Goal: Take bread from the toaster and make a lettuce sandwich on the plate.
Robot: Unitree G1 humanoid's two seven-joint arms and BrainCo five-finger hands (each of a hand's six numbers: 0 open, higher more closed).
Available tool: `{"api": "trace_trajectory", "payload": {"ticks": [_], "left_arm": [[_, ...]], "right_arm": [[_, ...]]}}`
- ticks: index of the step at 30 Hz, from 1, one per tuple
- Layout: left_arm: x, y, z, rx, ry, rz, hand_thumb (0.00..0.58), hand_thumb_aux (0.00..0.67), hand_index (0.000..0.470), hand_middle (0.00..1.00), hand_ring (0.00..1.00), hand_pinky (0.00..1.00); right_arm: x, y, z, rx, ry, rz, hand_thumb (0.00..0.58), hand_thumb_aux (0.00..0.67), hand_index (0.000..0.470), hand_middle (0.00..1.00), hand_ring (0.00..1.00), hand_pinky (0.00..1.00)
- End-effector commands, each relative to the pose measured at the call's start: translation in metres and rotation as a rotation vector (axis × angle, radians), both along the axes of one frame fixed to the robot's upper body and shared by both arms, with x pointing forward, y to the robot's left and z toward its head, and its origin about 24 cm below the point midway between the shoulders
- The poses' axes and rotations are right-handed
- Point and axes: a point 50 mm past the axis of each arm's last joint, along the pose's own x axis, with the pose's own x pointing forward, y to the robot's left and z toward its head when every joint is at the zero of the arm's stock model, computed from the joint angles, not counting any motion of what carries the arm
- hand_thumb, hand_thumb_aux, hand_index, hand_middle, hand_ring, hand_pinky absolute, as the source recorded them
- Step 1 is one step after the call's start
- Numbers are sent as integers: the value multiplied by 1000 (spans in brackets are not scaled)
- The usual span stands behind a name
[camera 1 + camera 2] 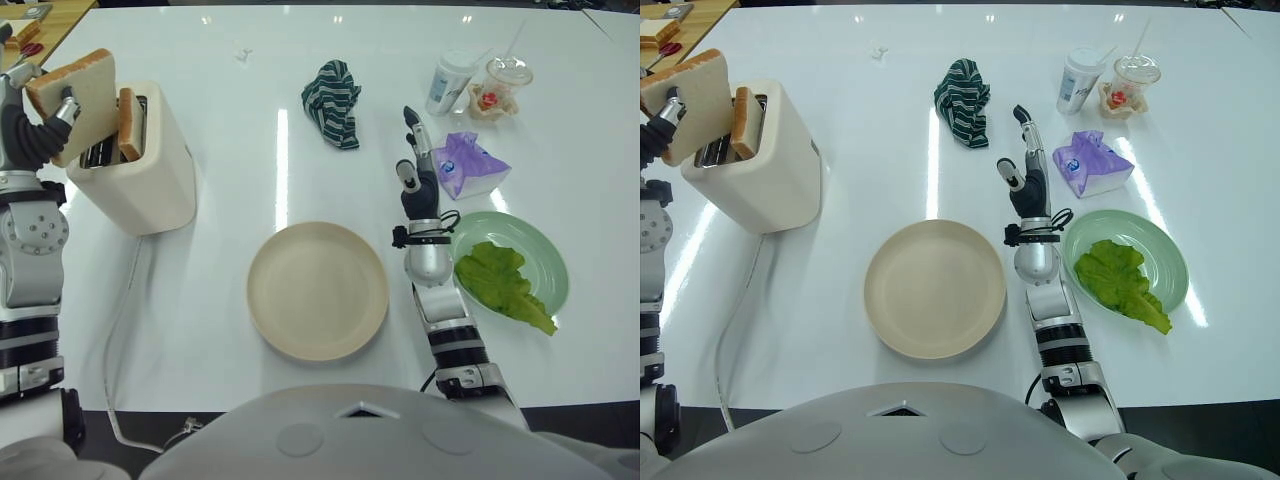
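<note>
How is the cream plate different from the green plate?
The cream plate has nothing on it; the green plate holds a lettuce leaf. The cream plate lies left of the right hand, the green plate right of it. Both are round and lie flat on the table.

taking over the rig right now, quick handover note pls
Left hand: holding a bread slice, held up by the toaster.
Right hand: open, holding nothing, between the beige plate and the green plate.
Second slice stands in the toaster slot. Lettuce lies on the green plate.
Done: one slice lifted out.
Left: both slices onto the beige plate, lettuce between them.
</note>
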Motion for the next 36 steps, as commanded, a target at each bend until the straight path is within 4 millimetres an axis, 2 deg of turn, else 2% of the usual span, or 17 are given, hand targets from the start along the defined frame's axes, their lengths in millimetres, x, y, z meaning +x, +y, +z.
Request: {"api": "trace_trajectory", "payload": {"ticks": [1,8,11,16,19,22,26,28,32,36], "left_arm": [[-6,-5,12,-27,-67,-48,580,670,470,0,0,0],[-20,-20,42,-12,-235,-160,580,670,470,0,0,0],[-24,-30,49,-81,-273,-255,580,670,470,0,0,0],[-23,-66,43,-319,-126,-601,580,670,470,0,0,0],[-24,-93,35,-373,10,-778,580,670,470,0,0,0],[-25,-120,17,-411,186,-910,580,670,470,0,0,0],[-28,-144,-17,-438,418,-993,580,670,470,0,0,0],[-30,-158,-41,-463,557,-1043,580,670,470,0,0,0],[-37,-176,-91,-518,791,-1075,580,670,470,0,0,0],[-43,-186,-124,-603,917,-1062,580,670,470,0,0,0]], "right_arm": [[0,1,-4,-3,17,2,0,0,0,0,0,0],[0,3,-4,-3,15,9,0,0,0,0,0,0],[1,3,-4,-3,15,10,0,0,0,0,0,0],[2,-5,1,13,-6,-11,0,0,0,0,0,0],[4,-12,8,16,-33,-28,0,0,0,0,0,0],[5,-25,20,15,-78,-65,0,0,0,0,0,0],[6,-40,29,-10,-110,-101,0,0,0,0,0,0],[5,-45,31,-22,-117,-115,0,0,0,0,0,0],[4,-48,33,-26,-122,-129,0,0,0,0,0,0],[4,-40,28,-27,-105,-105,0,0,0,0,0,0]]}}
